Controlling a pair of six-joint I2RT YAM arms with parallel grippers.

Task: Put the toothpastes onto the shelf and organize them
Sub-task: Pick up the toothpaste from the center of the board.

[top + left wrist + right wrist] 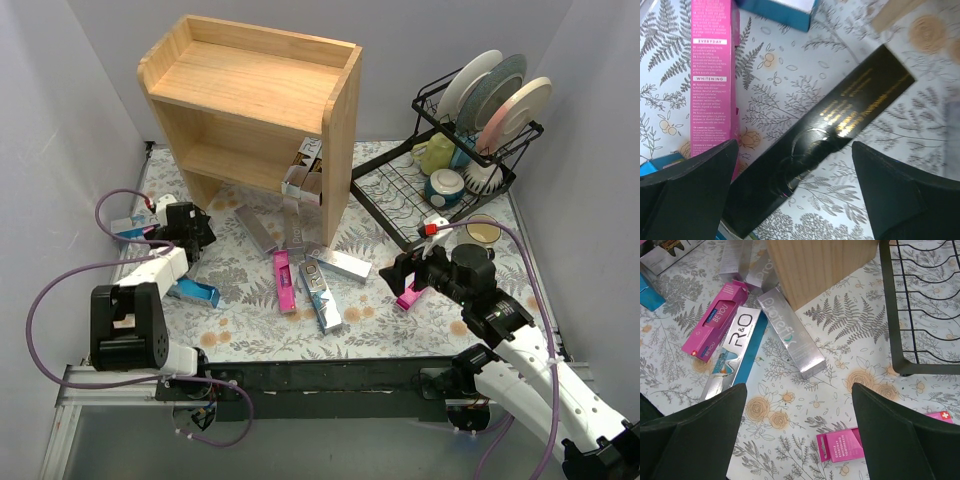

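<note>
We see plain, pale lilac-grey walls (pixel 60 90) closing in the desk (pixel 250 335) on three sides. A white cloth (pixel 850 335) printed with grey ferns and yellow flowers covers it, under soft, even light.

Top external camera: above and behind the arm bases (pixel 125 325), looking down over the table (pixel 250 335) and shelf (pixel 250 90). Left wrist camera: close over a black-gold box (pixel 830 130), facing down. Right wrist camera: farther off, sharing the shelf's foot and a silver box (pixel 792 335) with the top view.
</note>
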